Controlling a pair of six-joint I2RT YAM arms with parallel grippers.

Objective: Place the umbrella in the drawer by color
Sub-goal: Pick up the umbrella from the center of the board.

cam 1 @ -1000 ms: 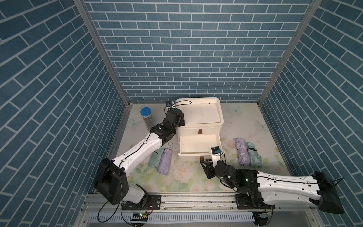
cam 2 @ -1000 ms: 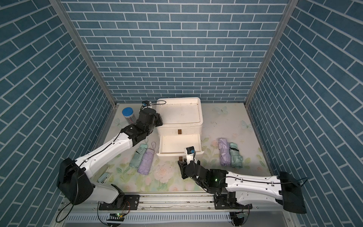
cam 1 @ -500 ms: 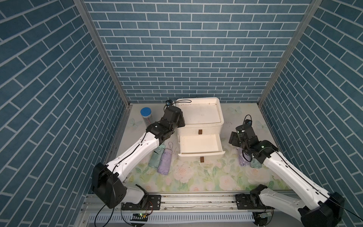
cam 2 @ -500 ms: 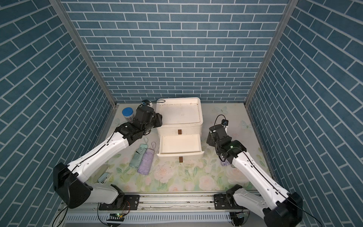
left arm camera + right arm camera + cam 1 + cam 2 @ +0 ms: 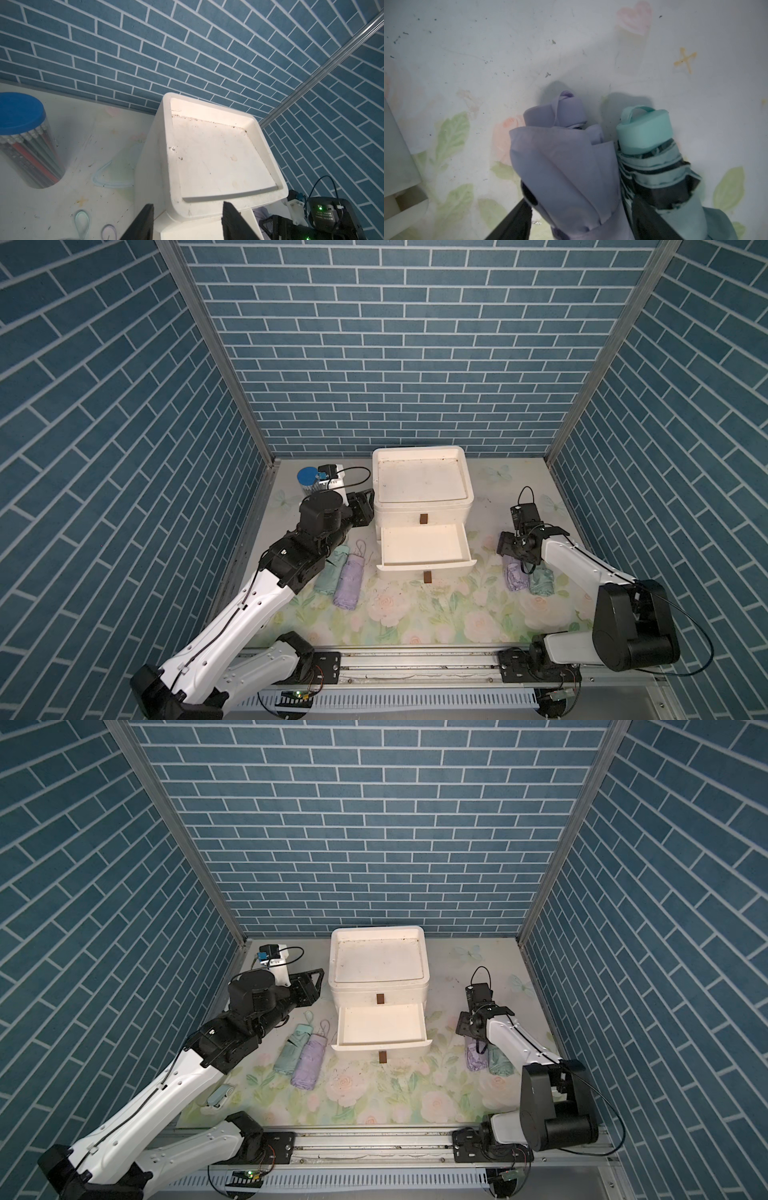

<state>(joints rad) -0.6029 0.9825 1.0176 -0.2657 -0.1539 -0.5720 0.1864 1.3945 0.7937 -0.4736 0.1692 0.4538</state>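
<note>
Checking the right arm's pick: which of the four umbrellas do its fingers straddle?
The purple umbrella of the right-hand pair, between the open drawer and its green neighbour; the other purple one lies left of the drawer.

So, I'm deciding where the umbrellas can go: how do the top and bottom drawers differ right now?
The top drawer is shut; the bottom drawer is pulled well out. The bottom drawer's inside shows and is empty; the top drawer's inside is hidden. Both are white, each with a small brown handle.
</note>
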